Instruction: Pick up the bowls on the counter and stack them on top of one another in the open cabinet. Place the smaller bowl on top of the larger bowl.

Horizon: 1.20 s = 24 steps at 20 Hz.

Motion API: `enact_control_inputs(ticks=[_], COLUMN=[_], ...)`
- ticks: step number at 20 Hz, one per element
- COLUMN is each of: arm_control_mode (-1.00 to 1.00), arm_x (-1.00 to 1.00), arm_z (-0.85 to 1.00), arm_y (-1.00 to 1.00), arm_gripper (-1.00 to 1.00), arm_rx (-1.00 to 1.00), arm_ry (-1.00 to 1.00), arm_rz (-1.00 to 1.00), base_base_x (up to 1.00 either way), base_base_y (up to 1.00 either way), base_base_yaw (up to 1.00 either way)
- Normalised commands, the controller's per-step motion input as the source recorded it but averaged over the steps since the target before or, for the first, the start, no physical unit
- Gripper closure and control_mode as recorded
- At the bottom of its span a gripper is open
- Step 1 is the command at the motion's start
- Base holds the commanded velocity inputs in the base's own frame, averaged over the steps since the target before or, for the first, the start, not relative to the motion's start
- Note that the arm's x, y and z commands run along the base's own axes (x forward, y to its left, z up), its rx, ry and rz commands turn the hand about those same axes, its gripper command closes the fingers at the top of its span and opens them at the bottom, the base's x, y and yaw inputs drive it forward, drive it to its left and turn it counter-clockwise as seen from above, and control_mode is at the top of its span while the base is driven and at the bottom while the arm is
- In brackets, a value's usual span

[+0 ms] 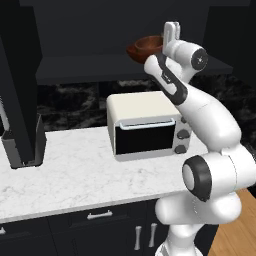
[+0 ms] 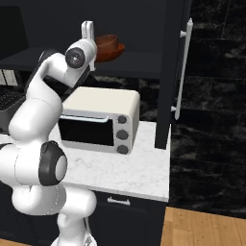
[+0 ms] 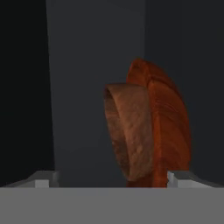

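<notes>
Both bowls are up in the open cabinet (image 1: 100, 65) now, two of them total. The smaller bowl (image 1: 149, 44) sits inside the larger bowl (image 1: 134, 52), nested, openings facing up, on the cabinet shelf toward its right end, right above the toaster oven (image 1: 147, 125). In the right base view the same stack shows as the small dark one (image 2: 106, 42) on the wide reddish one (image 2: 115, 51), close to the front edge of the shelf.

The hand view is rolled sideways, so the stack looks tipped on edge there: the small bowl (image 3: 130, 131) at left with its rim a tall oval, the big one (image 3: 168, 127) behind it at right, grain lines running the long way. Being round, the bowls don't really point anywhere.

The hand (image 1: 171, 31) is raised just beside the stack, pointing forward into the cabinet, fingers spread wide apart with nothing between them. You can see the two fingertips (image 3: 43, 179) far out at the bottom corners of the hand view, clear of the bowls.

One toaster oven stands on the counter (image 1: 75, 175), cream with three knobs, near the back edge. No readable writing or brand anywhere that I can make out.
</notes>
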Motion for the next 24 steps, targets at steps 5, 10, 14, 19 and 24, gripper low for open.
enact_control_inputs(ticks=[5,10,14,19,24], arm_control_mode=[-1.0,-1.0,-1.0,-1.0,-1.0], arm_x=[-0.85,-0.96,-1.0,-1.0,-1.0], arm_z=[0.06,0.2,0.02,-0.18,-0.46], arm_y=[0.03,0.02,0.0,0.0,0.0], arm_gripper=[-1.0,-1.0,-1.0,-1.0,-1.0], arm_rx=[0.0,0.0,0.0,0.0,-0.01], arm_ry=[-0.12,-0.03,0.09,0.41,0.45], arm_rz=[0.01,0.0,0.0,0.0,0.0], base_base_x=[0.0,0.0,0.0,0.0,0.0], base_base_y=[0.0,0.0,0.0,0.0,0.0], base_base_yaw=[0.0,0.0,0.0,0.0,0.0])
